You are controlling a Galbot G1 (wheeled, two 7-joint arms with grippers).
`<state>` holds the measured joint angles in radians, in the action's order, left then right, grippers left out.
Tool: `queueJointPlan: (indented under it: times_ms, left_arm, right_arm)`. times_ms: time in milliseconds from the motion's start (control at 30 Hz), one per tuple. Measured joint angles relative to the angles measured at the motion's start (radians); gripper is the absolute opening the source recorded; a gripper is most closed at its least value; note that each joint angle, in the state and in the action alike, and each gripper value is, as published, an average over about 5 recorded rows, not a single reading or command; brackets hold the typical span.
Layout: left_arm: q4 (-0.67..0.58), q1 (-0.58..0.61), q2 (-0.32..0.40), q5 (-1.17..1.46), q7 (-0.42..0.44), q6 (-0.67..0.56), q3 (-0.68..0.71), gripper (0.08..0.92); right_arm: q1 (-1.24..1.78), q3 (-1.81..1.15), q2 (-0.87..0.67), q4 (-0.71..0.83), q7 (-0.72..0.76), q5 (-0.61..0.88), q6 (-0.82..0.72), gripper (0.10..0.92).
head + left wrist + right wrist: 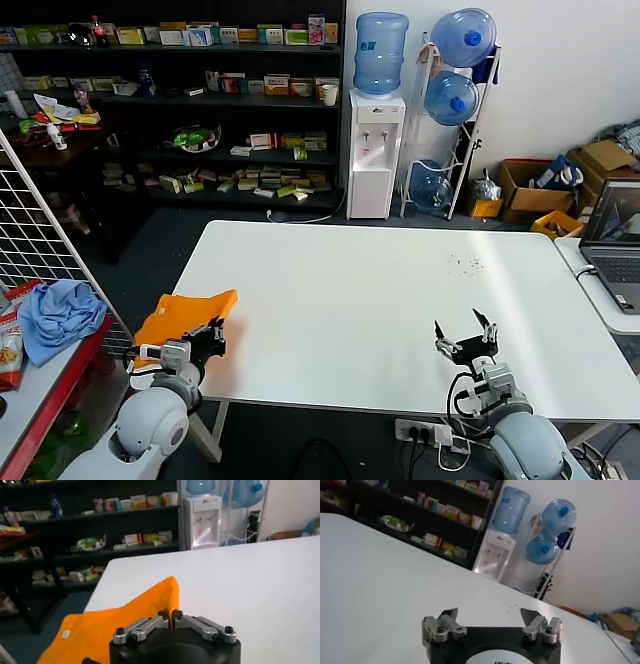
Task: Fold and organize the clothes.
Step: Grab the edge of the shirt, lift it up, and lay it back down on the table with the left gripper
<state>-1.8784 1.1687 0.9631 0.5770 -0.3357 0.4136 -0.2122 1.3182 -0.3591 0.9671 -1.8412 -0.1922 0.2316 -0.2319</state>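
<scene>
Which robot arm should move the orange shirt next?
The left, probably. Its left claw is shut right at the orange shirt on the table's left corner. The right claw sits open, far away.

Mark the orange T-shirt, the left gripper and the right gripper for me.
orange T-shirt [185, 312]: head view, flat middle of the cloth at the table's left edge.
left gripper [170, 615]: left wrist view, where the shut fingertips meet on the shirt.
right gripper [465, 328]: head view, midway between the open fingertips.
</scene>
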Motion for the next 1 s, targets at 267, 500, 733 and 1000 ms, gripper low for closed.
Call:
queueJointPlan:
  times_ms: [267,500,733,1000]
  left_arm:
    - [0.060,-0.047,0.173,-0.055,-0.016,-0.033,0.061,0.113]
    - [0.134,-0.096,0.320,-0.095,-0.036,-0.065,0.112,0.113]
    - [0.215,-0.137,0.451,-0.105,-0.051,-0.116,0.160,0.113]
    - [0.294,-0.169,0.567,-0.085,-0.049,-0.199,0.213,0.113]
  right_arm:
    - [0.008,-0.005,-0.003,0.008,0.000,-0.008,0.005,0.823]
    - [0.001,-0.007,-0.005,0.023,0.000,-0.008,0.010,0.823]
    - [-0.010,-0.011,-0.008,0.037,-0.001,-0.002,0.008,0.823]
    - [-0.020,-0.021,-0.016,0.051,-0.008,0.007,0.000,0.823]
